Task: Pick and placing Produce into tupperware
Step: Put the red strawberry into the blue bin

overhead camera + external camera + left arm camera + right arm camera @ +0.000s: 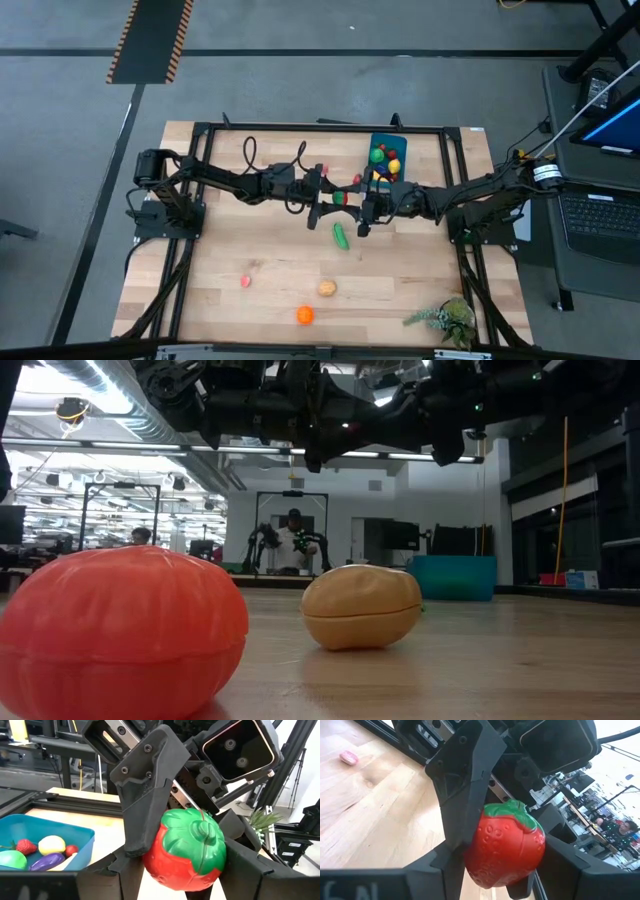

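Wooden counter (280,270), midair handover above its centre: strawberry (186,851) sits between both sets of jaws, left gripper (322,204) and right gripper (362,211) clamped on it together, likely passing it toward tupperware (388,158); 4 pieces loose.

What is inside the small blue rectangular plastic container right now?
The blue rectangular plastic container holds several toy pieces: a red strawberry-like piece, a yellow lemon-like piece, a purple one, a green one. Its far end lies out of the left wrist view.
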